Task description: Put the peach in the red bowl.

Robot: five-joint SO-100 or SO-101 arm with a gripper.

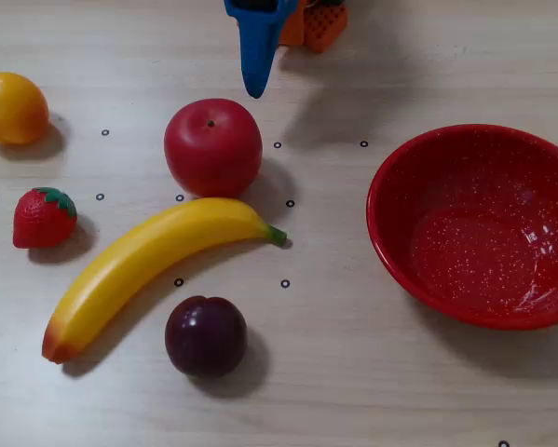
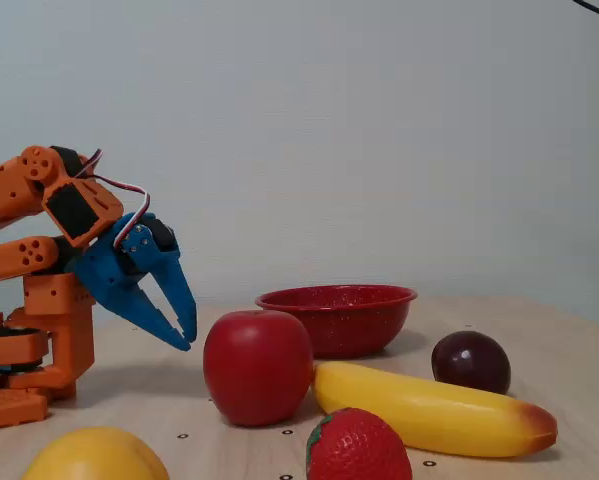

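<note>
The peach (image 1: 11,108) is a yellow-orange round fruit at the far left of the table in the overhead view. In the fixed view it sits at the bottom left edge (image 2: 94,456), partly cut off. The red bowl (image 1: 383,191) stands empty at the right; it also shows in the fixed view (image 2: 336,300) behind the fruit. My blue gripper (image 1: 255,88) hangs near the top centre, just above the red apple and well to the right of the peach. In the fixed view my gripper (image 2: 187,338) points down with its jaws together and holds nothing.
A red apple (image 1: 212,147) lies just below the gripper. A banana (image 1: 148,265), a strawberry (image 1: 44,217) and a dark plum (image 1: 206,335) lie between the peach and the bowl. The orange arm base (image 2: 39,340) stands at the back.
</note>
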